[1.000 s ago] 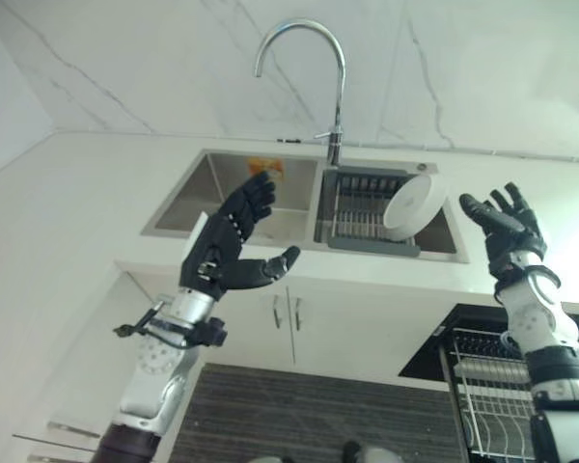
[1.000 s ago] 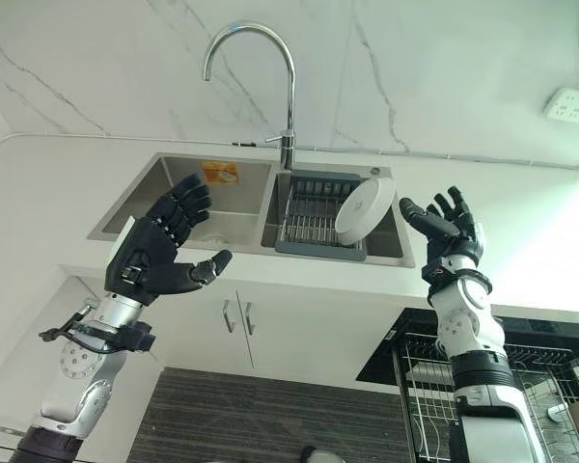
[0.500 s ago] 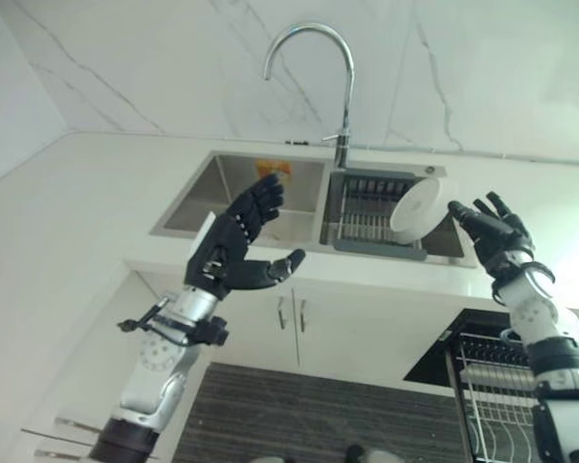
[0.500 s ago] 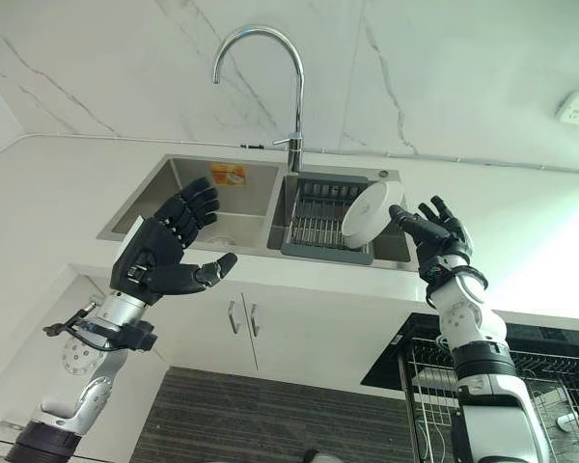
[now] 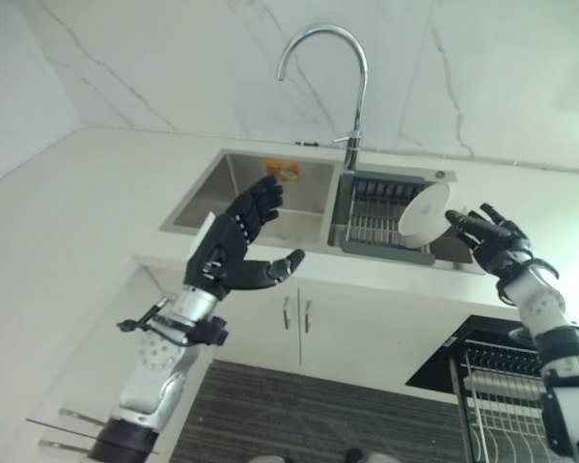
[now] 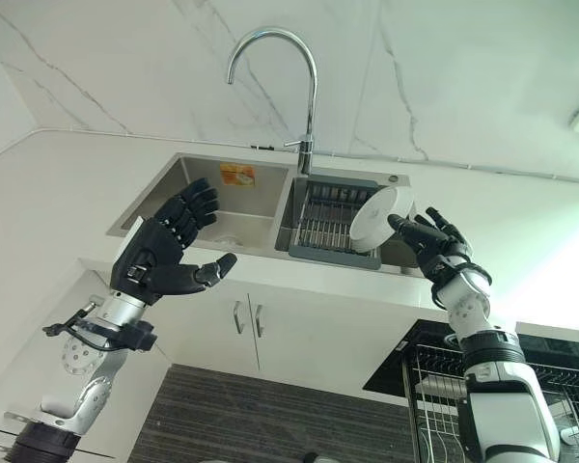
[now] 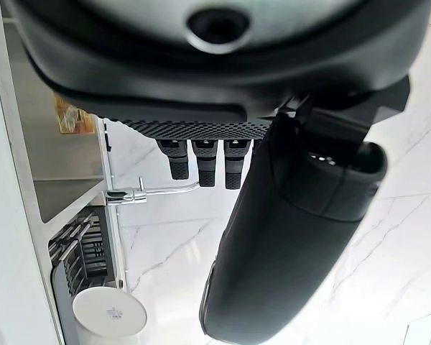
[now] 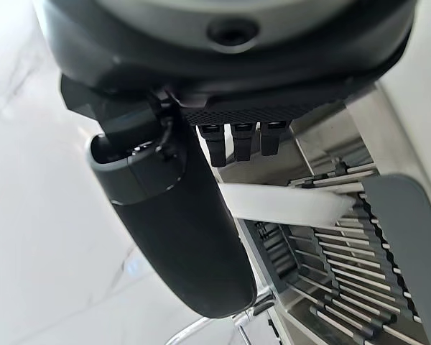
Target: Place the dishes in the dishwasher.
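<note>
A white plate [image 5: 425, 212] leans on edge in the grey dish rack [image 5: 372, 220] in the right sink basin. My right hand [image 6: 436, 243] is open, its fingers spread, right at the plate's right rim; I cannot tell if they touch it. In the right wrist view the plate's white edge [image 8: 287, 205] lies just past the straight fingers [image 8: 233, 140]. My left hand [image 5: 227, 253] hangs open in the air in front of the left basin, holding nothing. The left wrist view shows the plate [image 7: 109, 313] far off.
A tall chrome faucet [image 5: 352, 87] rises behind the double steel sink [image 5: 222, 198]. The pulled-out dishwasher rack [image 6: 434, 386] of white wire sits low on the right under the counter. White cabinet doors [image 5: 299, 328] stand below the sink.
My right hand has moved left and down, from clear of the plate to its right rim. The left hand has kept its pose. The camera shifted slightly.
</note>
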